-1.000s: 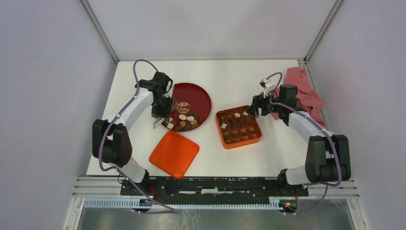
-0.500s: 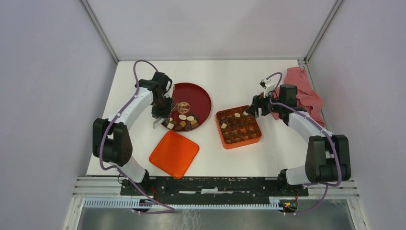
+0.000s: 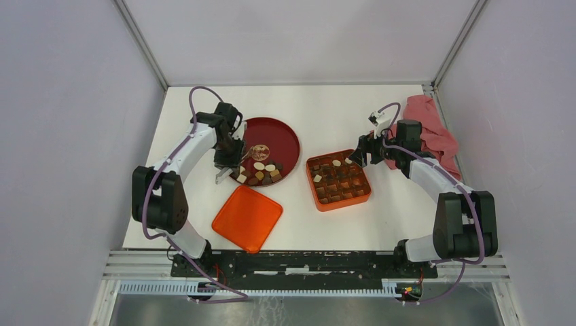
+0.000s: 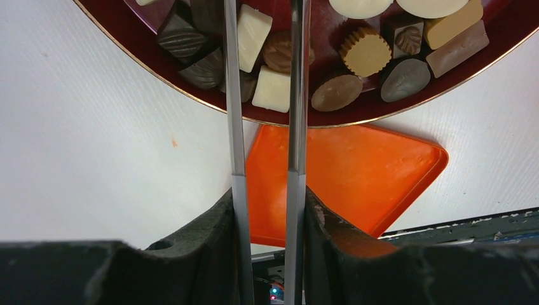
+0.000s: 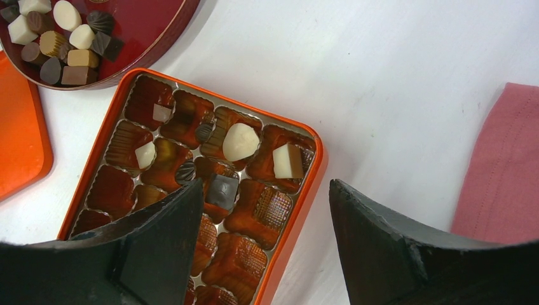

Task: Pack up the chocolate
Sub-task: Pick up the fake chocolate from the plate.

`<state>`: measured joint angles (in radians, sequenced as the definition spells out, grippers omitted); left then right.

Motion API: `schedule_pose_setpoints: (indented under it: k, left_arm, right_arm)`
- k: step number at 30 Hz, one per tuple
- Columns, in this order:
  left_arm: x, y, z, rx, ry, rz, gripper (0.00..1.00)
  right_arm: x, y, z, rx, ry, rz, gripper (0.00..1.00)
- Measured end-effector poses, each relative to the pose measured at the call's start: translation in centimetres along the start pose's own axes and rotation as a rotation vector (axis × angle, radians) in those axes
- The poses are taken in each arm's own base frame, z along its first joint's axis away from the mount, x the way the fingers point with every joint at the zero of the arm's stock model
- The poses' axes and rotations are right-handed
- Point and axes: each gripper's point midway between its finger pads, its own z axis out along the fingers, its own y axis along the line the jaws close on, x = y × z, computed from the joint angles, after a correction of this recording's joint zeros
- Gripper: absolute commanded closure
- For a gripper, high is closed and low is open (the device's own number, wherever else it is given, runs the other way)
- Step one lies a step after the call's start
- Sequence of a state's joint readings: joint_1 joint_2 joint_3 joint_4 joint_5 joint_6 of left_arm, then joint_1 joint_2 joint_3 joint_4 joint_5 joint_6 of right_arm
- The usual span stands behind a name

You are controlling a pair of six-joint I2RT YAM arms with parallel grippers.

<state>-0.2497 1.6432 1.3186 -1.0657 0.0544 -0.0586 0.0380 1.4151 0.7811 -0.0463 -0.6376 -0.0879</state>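
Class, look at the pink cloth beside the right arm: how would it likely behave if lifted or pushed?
The pink cloth lies crumpled in folds, so it is probably floppy and would drape when lifted. Pushed, it would likely bunch up rather than slide whole. Its edge looks thin, so probably light.

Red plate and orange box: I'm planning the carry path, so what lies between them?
Nothing: only bare white table separates the red plate from the orange box, as the top view shows.

No text, labels, brands, numbers or signs legible, in any of the three views
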Motion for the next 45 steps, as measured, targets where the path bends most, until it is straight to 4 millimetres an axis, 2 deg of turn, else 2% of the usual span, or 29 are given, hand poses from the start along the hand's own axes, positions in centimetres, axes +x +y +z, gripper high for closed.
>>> schedule_pose_setpoints:
  k: [2,6,7,18,26,38,45]
  left_arm:
    - [0.0,0.0,0.0,0.002,0.000,0.000,0.69]
    - [0.0,-0.1,0.0,0.006,0.001,0.000,0.95]
    - [0.0,-0.1,0.0,0.007,0.002,-0.001,0.98]
    - [-0.6,-0.9,-0.3,0.055,-0.029,0.000,0.98]
    - [-1.8,-2.1,-2.3,0.119,-0.149,0.012,0.98]
    - [-1.0,-3.4,-2.8,0.186,-0.171,-0.033,0.98]
    - [-0.9,-4.5,-4.4,0.247,-0.231,-0.046,0.98]
  right_arm:
    - [0.0,0.0,0.0,-0.002,0.000,0.000,0.22]
    - [0.0,0.1,0.0,-0.007,-0.001,0.000,0.22]
    - [0.0,0.2,0.0,-0.009,-0.001,0.000,0.22]
    - [0.0,0.2,0.0,-0.011,-0.002,0.000,0.22]
    - [0.0,0.2,0.0,-0.013,-0.002,0.000,0.22]
    - [0.0,0.2,0.0,-0.013,-0.002,0.000,0.22]
    - [0.0,0.2,0.0,-0.013,-0.002,-0.004,0.22]
